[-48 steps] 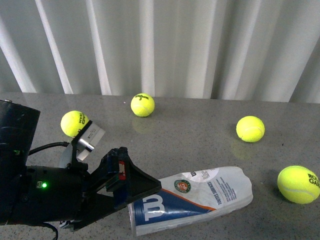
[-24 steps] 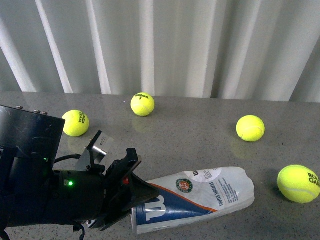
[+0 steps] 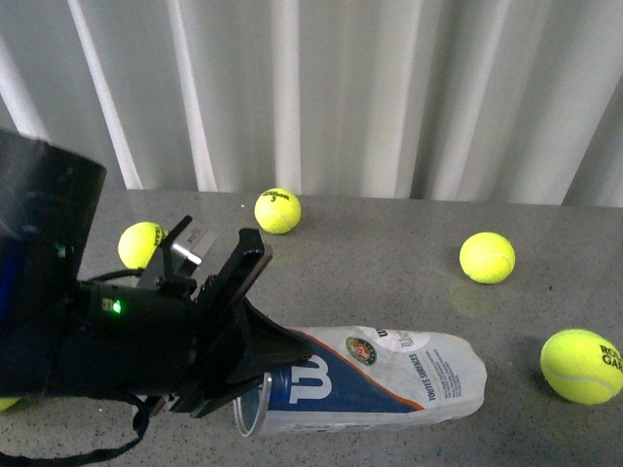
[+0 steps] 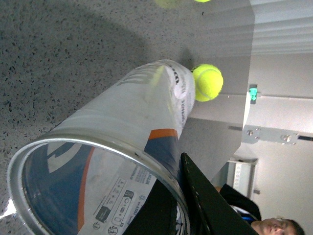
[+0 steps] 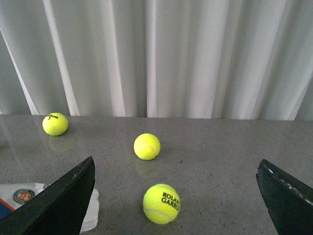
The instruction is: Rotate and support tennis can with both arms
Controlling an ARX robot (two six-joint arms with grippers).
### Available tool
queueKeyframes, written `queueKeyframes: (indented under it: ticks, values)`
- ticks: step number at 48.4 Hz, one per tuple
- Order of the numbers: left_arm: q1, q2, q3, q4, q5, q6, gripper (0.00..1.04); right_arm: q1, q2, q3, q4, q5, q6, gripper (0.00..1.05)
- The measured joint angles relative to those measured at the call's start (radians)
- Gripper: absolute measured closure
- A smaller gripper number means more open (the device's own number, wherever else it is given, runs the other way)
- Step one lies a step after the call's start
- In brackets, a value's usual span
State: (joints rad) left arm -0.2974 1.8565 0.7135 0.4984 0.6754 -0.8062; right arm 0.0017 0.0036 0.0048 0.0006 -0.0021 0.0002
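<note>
**Tennis can** (image 3: 389,375): lies on its side on the bench (image 3: 389,248), toward the front. Its open silver rim (image 3: 248,409) points to the robot's left and its closed end to the right. The W label faces up. The can looks empty in the left wrist view. I cannot tell whether the rim end is lifted clear of the bench.

**Left tool** (image 3: 268,358): at the open end. In the left wrist view one black finger (image 4: 205,200) lies against the outside of the rim, and a dark shape shows inside the mouth. The jaws therefore look closed on the can wall. I take this as a grip, though the contact is partly hidden. The left arm (image 3: 88,331) fills the lower left of the front view, with its green light on.

**Right tool** (image 5: 175,164): spread wide, holding nothing, well apart from the can. Only the can's closed end shows at the edge of its view.

**Progress (judged):**
- One arm has the can.
- Rotation is not done, as the can lies nearly flat.
- Support from the second arm has not begun.

**Surroundings:**
- Five loose tennis balls sit on the bench (image 3: 277,209), (image 3: 141,243), (image 3: 487,256), (image 3: 582,365).
- The last ball sits near the closed end, on the right tool's side, and could be knocked on approach.
- A white curtain (image 3: 389,88) hangs behind.
</note>
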Motion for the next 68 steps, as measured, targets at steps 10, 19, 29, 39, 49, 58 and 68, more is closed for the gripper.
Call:
queueKeyframes:
  ticks: [10, 19, 29, 39, 49, 58, 68]
  values:
    - [0.016, -0.151, 0.286, -0.534, -0.065, 0.308, 1.01, 0.000, 0.000, 0.000, 0.000, 0.000, 0.000, 0.07]
    - [-0.040, -0.042, 0.811, -1.171, -0.328, 0.777, 1.01, 0.000, 0.000, 0.000, 0.000, 0.000, 0.000, 0.07]
    - [-0.124, 0.134, 1.196, -1.535, -0.605, 1.147, 1.01, 0.000, 0.000, 0.000, 0.000, 0.000, 0.000, 0.07]
    - [-0.192, 0.216, 1.338, -1.669, -0.686, 1.336, 1.01, 0.000, 0.000, 0.000, 0.000, 0.000, 0.000, 0.07]
    - [-0.216, 0.221, 1.250, -1.629, -0.705, 1.382, 1.01, 0.000, 0.000, 0.000, 0.000, 0.000, 0.000, 0.07]
    - [-0.209, 0.221, 1.129, -1.585, -0.696, 1.408, 1.01, 0.000, 0.000, 0.000, 0.000, 0.000, 0.000, 0.07]
    - [-0.202, 0.219, 1.117, -1.560, -0.674, 1.398, 0.94, 0.000, 0.000, 0.000, 0.000, 0.000, 0.000, 0.07]
